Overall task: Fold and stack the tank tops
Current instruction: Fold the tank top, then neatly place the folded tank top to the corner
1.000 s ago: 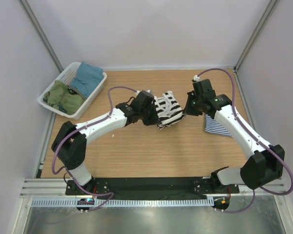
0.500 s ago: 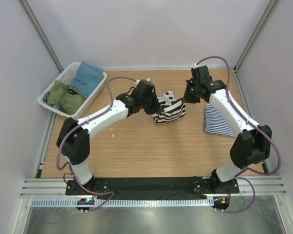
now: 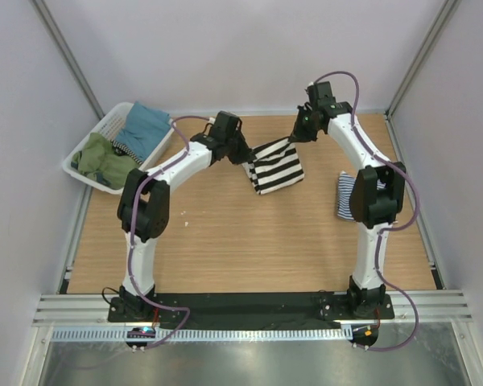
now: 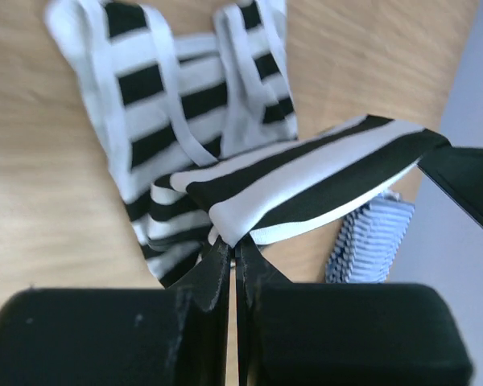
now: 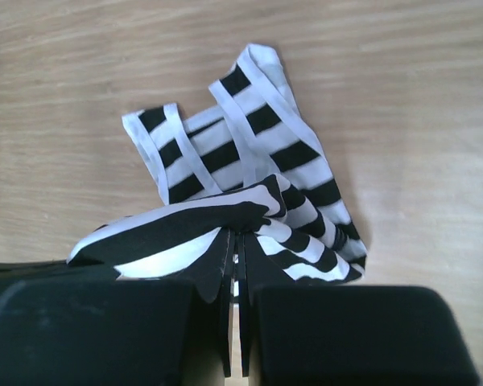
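Note:
The broad black-and-white striped tank top (image 3: 275, 167) lies partly on the table at the far middle. Its far edge is lifted and stretched between both grippers. My left gripper (image 3: 245, 156) is shut on the left corner of that edge, seen pinched at the fingertips in the left wrist view (image 4: 235, 245). My right gripper (image 3: 295, 138) is shut on the right corner (image 5: 235, 237). The straps (image 5: 225, 153) lie flat on the wood below. The thin navy-and-white striped tank top (image 3: 347, 198) lies folded at the right, partly hidden behind the right arm, and also shows in the left wrist view (image 4: 369, 238).
A white slatted basket (image 3: 154, 156) with teal and green clothes stands at the far left corner. Both arms reach far out over the table. Frame posts and grey walls close in the sides and back.
Both grippers have moved toward the back of the table, dragging the broad-striped top's edge with them and spreading it out. The grips stay shut.

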Motion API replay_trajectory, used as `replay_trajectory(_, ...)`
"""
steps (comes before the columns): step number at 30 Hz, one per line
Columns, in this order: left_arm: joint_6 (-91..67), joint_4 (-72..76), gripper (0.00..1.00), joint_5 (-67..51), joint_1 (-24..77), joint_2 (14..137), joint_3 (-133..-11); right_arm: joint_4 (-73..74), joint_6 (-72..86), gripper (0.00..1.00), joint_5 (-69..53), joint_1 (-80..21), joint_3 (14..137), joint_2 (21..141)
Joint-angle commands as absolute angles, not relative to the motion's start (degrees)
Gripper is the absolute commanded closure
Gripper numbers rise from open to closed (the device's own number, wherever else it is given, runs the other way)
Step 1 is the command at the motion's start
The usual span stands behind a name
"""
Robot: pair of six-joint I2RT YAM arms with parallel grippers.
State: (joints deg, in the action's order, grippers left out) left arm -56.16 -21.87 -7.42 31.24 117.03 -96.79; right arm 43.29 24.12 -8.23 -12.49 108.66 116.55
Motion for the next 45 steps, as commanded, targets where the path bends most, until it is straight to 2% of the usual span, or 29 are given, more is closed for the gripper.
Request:
replay_trajectory(1,-58.26,-19.51,1.00,-9.31,27.08,120.05,-101.16,41.93,24.43,0.94,-11.69,-11.87,118.63,121.98)
replay_trajectory(7,-61.86,-17.75,1.00,-10.89,22.77,128.66,-109.31,33.33,27.33,0.88,-17.39,-11.51,127.08,133.05)
replay_trajectory(8,-62.57,-17.49,0.99,-11.51,22.07,129.54,-109.86,31.48,27.94,0.78,-18.10,-11.34,128.83,134.37)
replay_trajectory(10,-64.41,-15.48,0.85,-11.43,21.62,131.57,-109.69,30.07,29.35,0.56,-18.20,-11.16,130.43,137.63)
replay_trajectory(11,-64.95,-15.29,0.73,-10.99,21.45,132.27,-109.60,27.71,29.79,0.32,-18.02,-11.34,130.26,137.98)
replay_trajectory(12,-65.47,-14.86,0.53,-10.81,20.84,133.06,-109.43,26.64,30.14,0.24,-17.93,-11.25,129.82,138.34)
replay_trajectory(13,-65.74,-13.29,0.48,-10.72,20.66,133.24,-108.73,25.76,30.23,0.18,-18.80,-11.34,129.73,138.69)
replay_trajectory(14,-65.83,-12.92,0.38,-10.29,20.48,133.16,-108.29,24.79,30.23,0.17,-19.07,-11.25,129.73,138.78)
replay_trajectory(18,-63.37,-12.13,0.33,-8.44,20.48,131.05,-106.01,21.89,29.09,0.20,-18.72,-10.81,123.51,135.36)
replay_trajectory(19,-62.85,-12.22,0.33,-8.09,20.39,130.17,-105.65,20.23,28.22,0.26,-18.55,-10.90,119.83,133.00)
replay_trajectory(21,-61.00,-12.30,0.34,-7.82,20.65,129.29,-104.16,19.95,27.16,0.30,-17.76,-10.81,117.08,131.40)
replay_trajectory(28,-59.59,-11.34,0.35,-7.73,22.94,127.97,-99.06,20.75,25.31,0.31,-20.21,-10.90,108.48,130.52)
replay_trajectory(30,-59.59,-10.72,0.36,-8.00,23.29,127.97,-98.00,19.95,25.92,0.39,-21.70,-10.81,106.44,129.99)
replay_trajectory(35,-58.63,-9.93,0.50,-9.23,23.99,127.53,-96.07,16.71,27.42,0.59,-23.38,-10.90,97.84,126.49)
replay_trajectory(36,-58.36,-9.93,0.52,-9.49,24.17,127.09,-95.37,16.18,27.60,0.67,-23.55,-10.81,96.17,125.60)
replay_trajectory(37,-57.66,-9.84,0.55,-9.49,24.69,126.65,-94.67,15.13,27.60,0.69,-23.64,-10.81,92.93,124.55)
replay_trajectory(42,-55.02,-9.49,0.57,-8.70,27.15,120.26,-86.68,11.78,28.30,0.72,-22.07,-11.07,80.09,114.29)
replay_trajectory(45,-53.97,-8.09,0.54,-7.47,29.61,114.90,-79.91,9.42,28.91,0.66,-20.48,-11.16,71.13,107.70)
